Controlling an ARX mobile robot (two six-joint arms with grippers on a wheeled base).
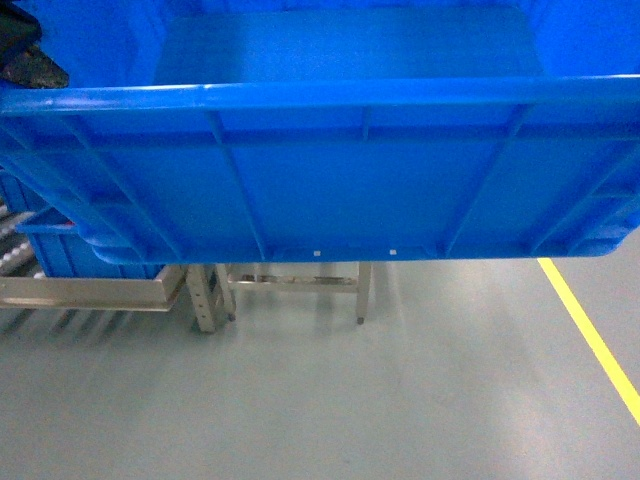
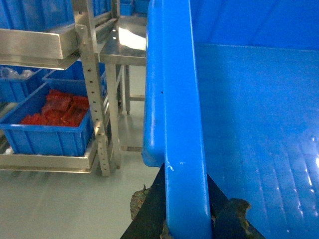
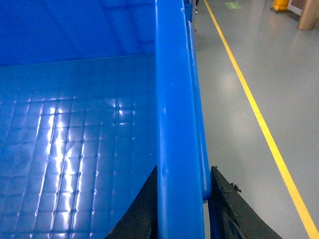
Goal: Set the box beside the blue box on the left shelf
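Right under my head camera is the box [image 1: 330, 180], its ribbed long wall and thick rolled rim filling the upper half of that view, carried clear of the grey floor [image 1: 330, 400] with its open top toward me. On the left wrist feed I see the left tool [image 2: 187, 221] closed on the box's left rim, 1 dark finger [image 2: 149, 209] outside the wall and the other inside, the rim running straight up between them. The right wrist feed shows the same: the right tool [image 3: 179, 209] pinches the right rim, 1 finger [image 3: 232, 211] outside and 1 over the textured, glossy floor of the box. Beyond the box's left end in the head view lies the left shelf [image 1: 90, 290], a metal-railed rack, with another blue box [image 1: 60, 250] on it just beside my load. The left wrist also picks up a blue bin of red items [image 2: 52, 119] on a lower deck. A yellow floor line [image 1: 590, 335] runs along the right.
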